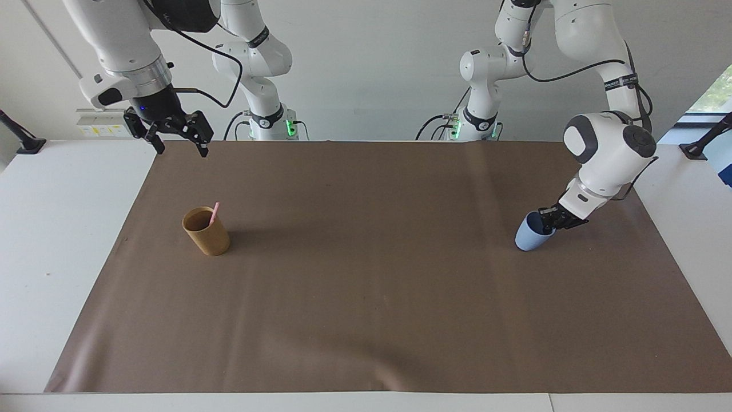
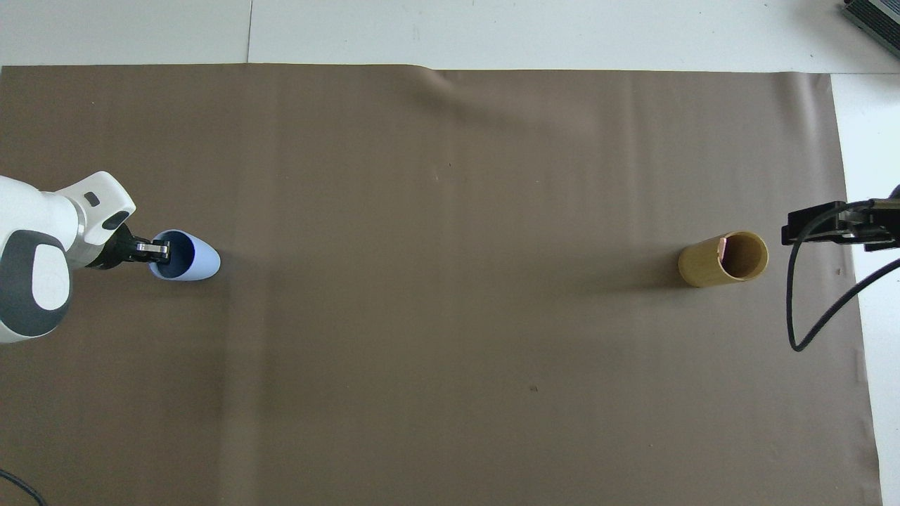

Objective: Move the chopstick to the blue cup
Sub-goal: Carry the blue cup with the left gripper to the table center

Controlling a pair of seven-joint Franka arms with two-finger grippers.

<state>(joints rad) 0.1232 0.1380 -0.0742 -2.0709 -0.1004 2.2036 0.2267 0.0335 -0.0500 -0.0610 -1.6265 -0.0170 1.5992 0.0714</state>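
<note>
The blue cup (image 1: 526, 238) (image 2: 202, 258) stands on the brown mat toward the left arm's end of the table. My left gripper (image 1: 545, 222) (image 2: 159, 248) is down at its rim and shut on the cup's wall, one finger inside the mouth. A pale pink chopstick (image 1: 215, 211) (image 2: 723, 246) leans in a tan-brown cup (image 1: 209, 236) (image 2: 703, 266) toward the right arm's end; only its tip shows above the rim. My right gripper (image 1: 173, 135) (image 2: 837, 225) hangs open in the air over the mat's edge beside the tan cup, holding nothing.
The brown mat (image 1: 366, 297) (image 2: 450, 351) covers most of the white table, with a few shallow creases. A black cable (image 2: 798, 309) droops from the right arm over the mat's edge.
</note>
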